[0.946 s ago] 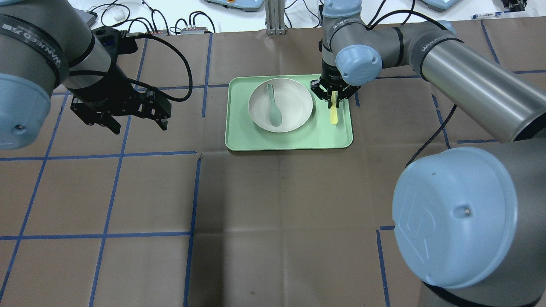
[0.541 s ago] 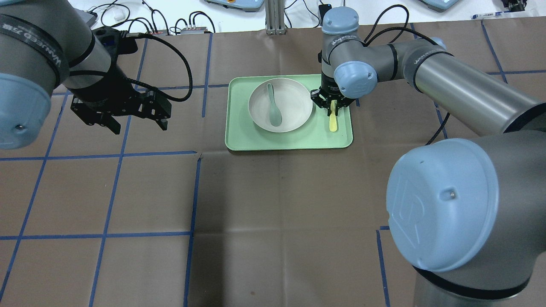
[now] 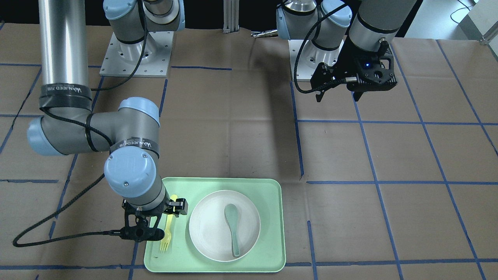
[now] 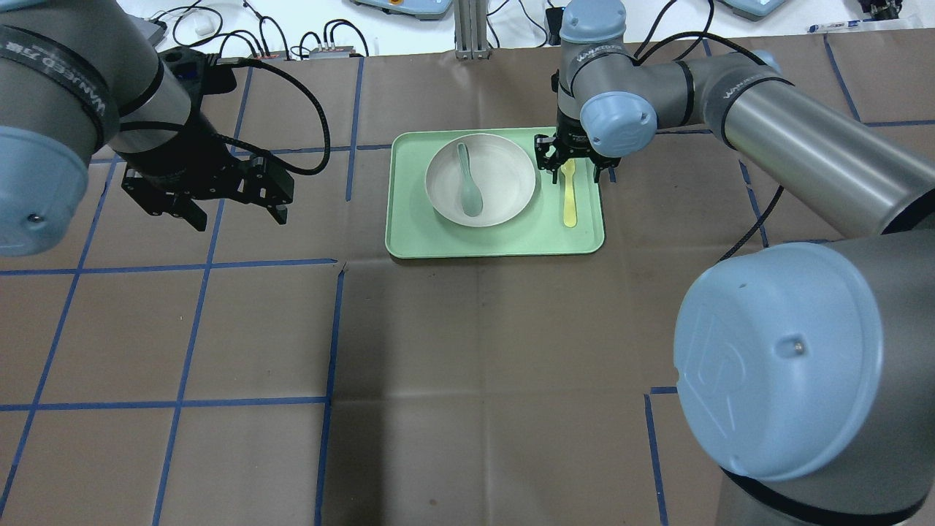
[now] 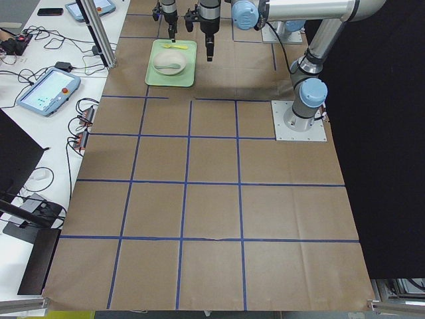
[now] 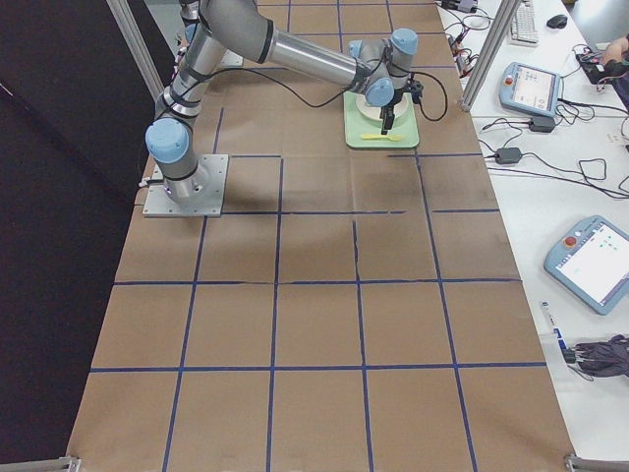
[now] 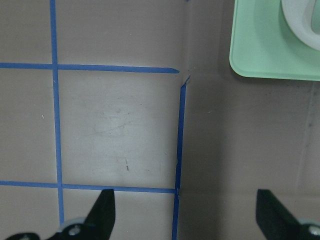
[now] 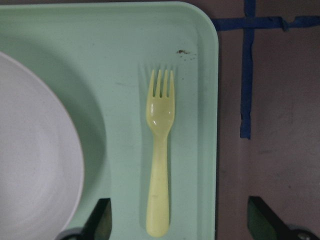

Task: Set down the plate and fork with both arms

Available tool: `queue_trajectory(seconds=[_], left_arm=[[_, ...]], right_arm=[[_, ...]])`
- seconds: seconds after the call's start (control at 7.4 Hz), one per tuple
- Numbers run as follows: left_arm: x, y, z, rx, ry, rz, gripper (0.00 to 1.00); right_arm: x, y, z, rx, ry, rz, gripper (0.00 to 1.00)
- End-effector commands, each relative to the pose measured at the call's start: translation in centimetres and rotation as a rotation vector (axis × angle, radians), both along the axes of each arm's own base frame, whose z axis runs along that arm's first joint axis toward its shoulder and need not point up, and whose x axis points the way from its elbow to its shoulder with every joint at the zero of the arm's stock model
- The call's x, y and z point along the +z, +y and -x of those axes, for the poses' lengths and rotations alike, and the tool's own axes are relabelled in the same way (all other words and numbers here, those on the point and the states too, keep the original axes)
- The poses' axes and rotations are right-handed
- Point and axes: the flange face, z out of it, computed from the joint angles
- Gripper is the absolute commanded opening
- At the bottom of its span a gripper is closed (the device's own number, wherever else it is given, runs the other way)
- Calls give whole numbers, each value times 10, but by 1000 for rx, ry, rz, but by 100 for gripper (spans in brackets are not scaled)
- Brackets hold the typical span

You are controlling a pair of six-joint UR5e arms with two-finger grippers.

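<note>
The pale yellow fork lies flat on the green tray, just right of the off-white plate. The plate holds a grey-green spoon. My right gripper hangs open over the fork's handle end, not touching it. The right wrist view shows the fork free between the spread fingers. In the front view the fork lies beside the plate. My left gripper is open and empty over bare table, well left of the tray.
Brown paper with a blue tape grid covers the table. An aluminium post, cables and teach pendants stand beyond the far edge. The tray's corner shows in the left wrist view.
My right gripper lowered the fork onto the tray, opened and let go of it; the fork now lies flat. The left arm has not moved.
</note>
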Motion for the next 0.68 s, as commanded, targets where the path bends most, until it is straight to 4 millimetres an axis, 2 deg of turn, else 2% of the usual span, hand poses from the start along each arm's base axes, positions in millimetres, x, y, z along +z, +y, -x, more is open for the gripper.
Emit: queue_trajectory(seconds=[0.0, 0.14, 0.27, 0.54], left_arm=[[0, 0, 0, -3, 0, 0, 100], [2, 0, 1, -4, -2, 5, 100], [3, -3, 0, -1, -3, 29, 100], [5, -4, 0, 4, -1, 38, 100]], right_arm=[[60, 48, 43, 59, -5, 18, 100], [95, 82, 77, 49, -9, -15, 100], [128, 113, 85, 35, -12, -75, 100], [193, 176, 79, 30, -15, -90, 100]])
